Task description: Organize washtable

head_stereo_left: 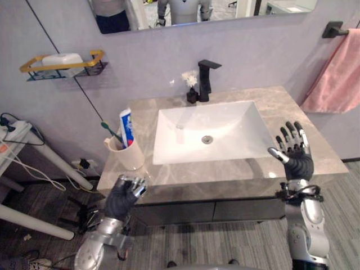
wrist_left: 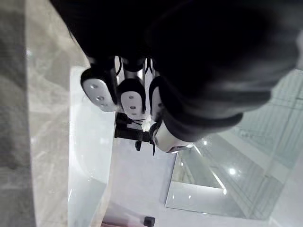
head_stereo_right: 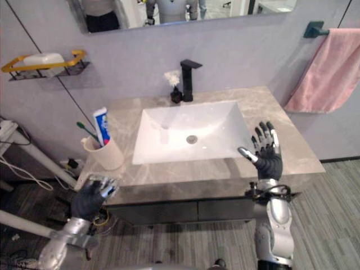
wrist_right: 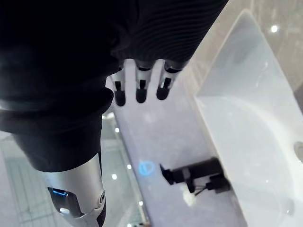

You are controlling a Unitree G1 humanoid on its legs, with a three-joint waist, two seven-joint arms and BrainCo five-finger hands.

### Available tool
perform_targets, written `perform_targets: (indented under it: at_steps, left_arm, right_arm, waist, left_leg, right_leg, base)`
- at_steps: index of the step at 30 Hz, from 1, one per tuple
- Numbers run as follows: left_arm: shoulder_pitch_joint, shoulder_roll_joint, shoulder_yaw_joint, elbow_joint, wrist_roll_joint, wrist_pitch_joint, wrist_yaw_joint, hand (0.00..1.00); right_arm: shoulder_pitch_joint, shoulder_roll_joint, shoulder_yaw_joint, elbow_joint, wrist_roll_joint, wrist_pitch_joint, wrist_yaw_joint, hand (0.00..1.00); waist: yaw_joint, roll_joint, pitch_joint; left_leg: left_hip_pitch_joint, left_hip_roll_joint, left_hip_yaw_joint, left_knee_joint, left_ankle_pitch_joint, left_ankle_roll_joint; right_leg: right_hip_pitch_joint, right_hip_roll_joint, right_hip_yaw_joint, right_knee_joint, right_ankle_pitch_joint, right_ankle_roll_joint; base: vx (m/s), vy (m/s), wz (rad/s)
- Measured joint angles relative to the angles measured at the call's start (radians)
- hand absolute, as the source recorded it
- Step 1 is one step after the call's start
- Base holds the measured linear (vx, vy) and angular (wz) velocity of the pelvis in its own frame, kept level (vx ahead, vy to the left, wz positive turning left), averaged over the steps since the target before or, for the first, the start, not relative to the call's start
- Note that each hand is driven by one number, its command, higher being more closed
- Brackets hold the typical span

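A beige cup [head_stereo_left: 129, 154] stands on the left of the marble countertop [head_stereo_left: 281, 107], holding a toothpaste tube [head_stereo_left: 127, 128] and a green toothbrush [head_stereo_left: 111, 132]. A white sink basin [head_stereo_left: 211, 132] fills the middle, with a black faucet [head_stereo_left: 206, 79] and a small vase of white flowers [head_stereo_left: 192, 85] behind it. My left hand [head_stereo_left: 126, 194] hovers at the counter's front left edge, just below the cup, with its fingers [wrist_left: 99, 90] curled and nothing in them. My right hand [head_stereo_left: 293, 153] is raised over the counter's right part, open, with fingers [wrist_right: 139, 87] straight.
A gold wall shelf [head_stereo_left: 34, 64] with a white soap bar [head_stereo_left: 63, 58] hangs at the upper left. A pink towel [head_stereo_left: 340, 76] hangs on a rail at the right. A white table's legs [head_stereo_left: 34, 216] and cables lie on the floor to the left.
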Motion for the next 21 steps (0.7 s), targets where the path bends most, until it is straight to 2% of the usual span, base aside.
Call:
perform_targets:
  at_steps: [7, 14, 21]
  left_arm:
    - [-0.03, -0.002, 0.011, 0.022, 0.03, 0.007, 0.011, 1.0]
    - [-0.105, -0.013, 0.082, 0.03, 0.1, 0.01, 0.051, 1.0]
    - [-0.152, -0.052, 0.155, 0.035, 0.138, 0.01, 0.091, 1.0]
  right_arm:
    - [-0.036, -0.002, 0.042, 0.0, 0.0, 0.0, -0.004, 0.0]
    - [-0.05, -0.004, 0.047, -0.011, 0.0, 0.0, -0.003, 0.0]
    - [-0.057, -0.004, 0.046, -0.012, 0.0, 0.006, -0.002, 0.0]
  waist:
    - [0.004, -0.01, 0.007]
    - [0.0, -0.032, 0.034]
    - [0.0, -0.021, 0.051]
  left_leg:
    - [-0.005, -0.001, -0.007, 0.0, 0.003, 0.005]
    - [-0.007, -0.001, -0.005, 0.0, 0.003, 0.005]
    - [-0.012, 0.001, 0.013, 0.0, -0.001, 0.001]
  right_leg:
    - [0.0, 0.0, -0.008, 0.004, 0.002, 0.001]
    - [-0.004, 0.0, -0.004, 0.004, 0.002, 0.001]
    - [-0.017, 0.002, 0.013, 0.004, 0.002, 0.001]
  base:
    - [0.04, 0.007, 0.04]
    - [0.01, 0.002, -0.01]
    - [0.01, 0.002, -0.07]
